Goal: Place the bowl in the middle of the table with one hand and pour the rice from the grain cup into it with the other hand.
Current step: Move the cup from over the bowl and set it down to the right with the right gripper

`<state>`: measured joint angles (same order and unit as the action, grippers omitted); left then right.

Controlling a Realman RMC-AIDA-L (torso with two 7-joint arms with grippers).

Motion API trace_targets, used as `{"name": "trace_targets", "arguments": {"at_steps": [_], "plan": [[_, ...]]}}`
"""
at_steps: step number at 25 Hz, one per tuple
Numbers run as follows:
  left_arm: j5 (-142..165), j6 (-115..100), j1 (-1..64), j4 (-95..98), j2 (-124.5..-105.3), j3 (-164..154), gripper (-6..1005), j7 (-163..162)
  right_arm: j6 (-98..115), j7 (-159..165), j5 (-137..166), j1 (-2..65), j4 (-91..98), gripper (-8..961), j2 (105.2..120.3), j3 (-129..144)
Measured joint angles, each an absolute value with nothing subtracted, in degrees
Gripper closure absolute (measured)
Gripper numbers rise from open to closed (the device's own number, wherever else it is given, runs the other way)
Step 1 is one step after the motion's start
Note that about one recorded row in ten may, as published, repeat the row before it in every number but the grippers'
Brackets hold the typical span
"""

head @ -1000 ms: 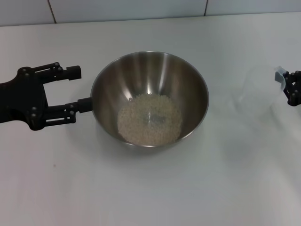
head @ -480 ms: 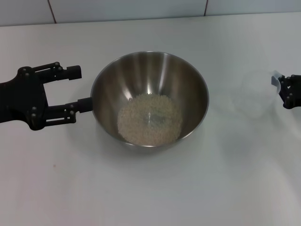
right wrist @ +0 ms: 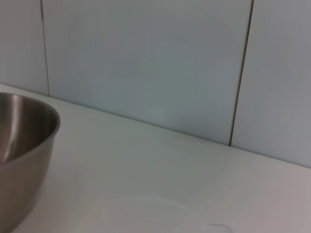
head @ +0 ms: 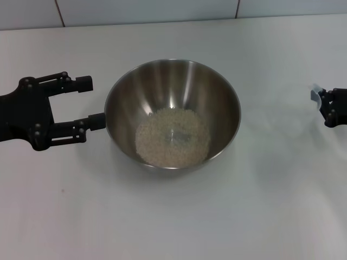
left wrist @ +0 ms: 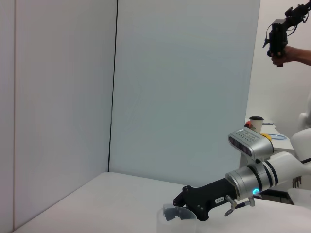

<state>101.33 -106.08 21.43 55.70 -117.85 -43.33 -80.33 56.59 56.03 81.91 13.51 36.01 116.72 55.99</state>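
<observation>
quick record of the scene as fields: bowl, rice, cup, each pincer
bowl: bowl upright mid table
rice: rice heaped in the bowl's bottom
cup: grain cup at the right pincer, looks empty
left pincer: left pincer open, lower finger beside the bowl's rim
right pincer: right pincer at the table's right edge, grip unclear

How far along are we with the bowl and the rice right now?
Mostly done. The bowl sits mid-table with the rice heaped in its bottom, so the pour looks finished. The left gripper is open beside the bowl's rim, one finger at its wall. The right gripper is at the table's right edge, holding the clear cup by its rim. Left to do: set the cup down and pull both arms away.
</observation>
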Motion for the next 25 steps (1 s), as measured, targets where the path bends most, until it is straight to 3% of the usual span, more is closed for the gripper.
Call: {"name": "trace_targets", "arguments": {"at_steps": [11,25], "plan": [[101.34,-106.18,21.52,55.88,-117.85,-43.33,223,-80.33,56.56,56.0,82.18,13.5,35.68,895,116.72,55.85],[101.33,-106.16,21.62,56.04,-117.85,-43.32,223,-80.44,55.31,56.36,82.07,13.23,35.63,668,117.4,52.28]]}}
